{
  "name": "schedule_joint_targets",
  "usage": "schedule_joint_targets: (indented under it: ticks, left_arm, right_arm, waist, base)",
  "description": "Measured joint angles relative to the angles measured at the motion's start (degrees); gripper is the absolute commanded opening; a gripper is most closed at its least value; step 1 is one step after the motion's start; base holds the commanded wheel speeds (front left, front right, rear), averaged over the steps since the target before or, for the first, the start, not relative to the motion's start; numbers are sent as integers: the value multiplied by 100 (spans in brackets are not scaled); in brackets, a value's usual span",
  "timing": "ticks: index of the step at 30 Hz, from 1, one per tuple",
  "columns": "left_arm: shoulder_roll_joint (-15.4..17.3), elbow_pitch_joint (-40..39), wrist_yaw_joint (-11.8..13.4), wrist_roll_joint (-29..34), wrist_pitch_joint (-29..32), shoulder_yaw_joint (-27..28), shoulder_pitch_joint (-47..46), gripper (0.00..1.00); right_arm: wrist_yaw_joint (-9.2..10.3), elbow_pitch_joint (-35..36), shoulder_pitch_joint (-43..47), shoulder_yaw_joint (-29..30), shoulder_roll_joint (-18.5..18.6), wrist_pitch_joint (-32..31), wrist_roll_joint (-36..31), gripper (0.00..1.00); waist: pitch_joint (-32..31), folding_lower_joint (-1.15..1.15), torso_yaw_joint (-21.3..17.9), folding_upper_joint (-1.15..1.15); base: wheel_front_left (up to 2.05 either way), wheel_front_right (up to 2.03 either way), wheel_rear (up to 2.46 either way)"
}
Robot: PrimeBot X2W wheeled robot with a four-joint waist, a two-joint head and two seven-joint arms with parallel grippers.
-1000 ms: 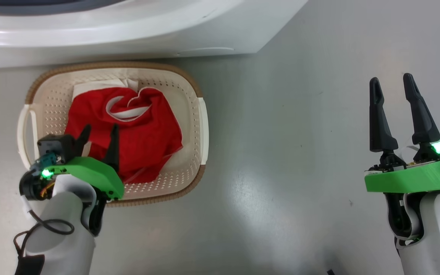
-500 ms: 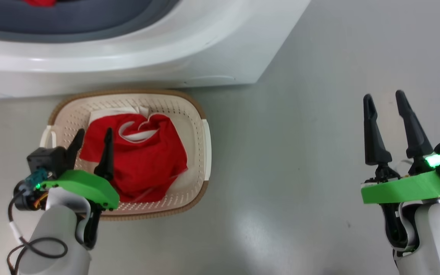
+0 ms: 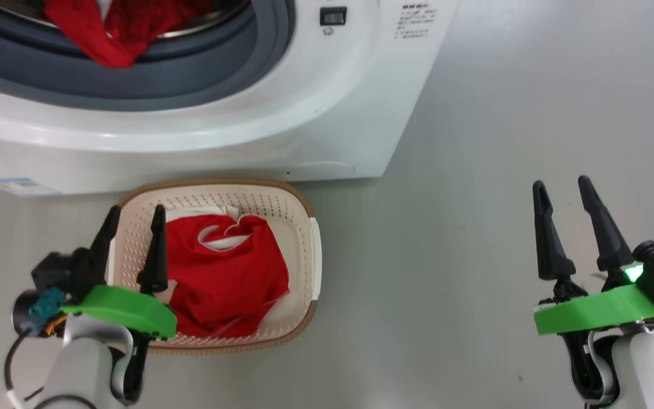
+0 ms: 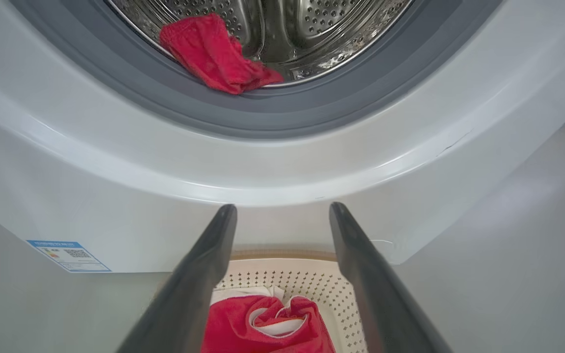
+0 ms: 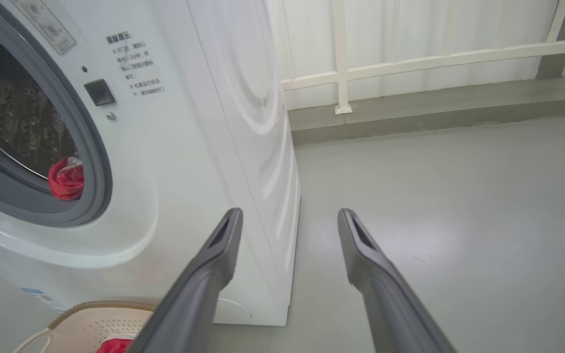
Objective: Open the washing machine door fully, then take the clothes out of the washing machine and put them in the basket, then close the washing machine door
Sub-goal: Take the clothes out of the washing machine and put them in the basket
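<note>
Clothes are piled in the basket, kept just beside the washing machine for short transfers. Left gripper and right gripper are held spread, empty, for the drum's garment.

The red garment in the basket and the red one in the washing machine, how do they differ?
Place: the garment in the basket lies inside the basket on the floor; the garment in the drum is not yet out of the washing machine. Pose: the garment in the basket sits heaped, white-trimmed opening up; the garment in the drum drapes over the lip onto the grey rubber ring. Both are bright red fabric.
</note>
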State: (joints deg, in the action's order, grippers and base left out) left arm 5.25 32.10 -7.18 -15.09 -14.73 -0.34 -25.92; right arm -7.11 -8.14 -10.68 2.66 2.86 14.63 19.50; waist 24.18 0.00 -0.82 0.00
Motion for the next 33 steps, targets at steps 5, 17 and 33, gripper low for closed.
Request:
schedule_joint_targets:
  ticks: [5,17,33]
  left_arm:
    - [-52,-441,0,68,0,31,364,100]
    - [-68,-1390,0,267,0,143,1088,100]
    - [-114,-2217,0,348,0,348,2034,100]
  right_arm:
    - [0,-49,201,20,-3,0,0,100]
    - [0,-98,628,70,-14,0,-45,100]
    - [0,-31,1024,225,-32,-1,-49,100]
  waist:
    - [-287,0,23,0]
    - [-869,0,126,0]
    - [-1263,0,210,0]
  base:
    - [0,0,0]
    - [0,0,0]
    - [0,0,0]
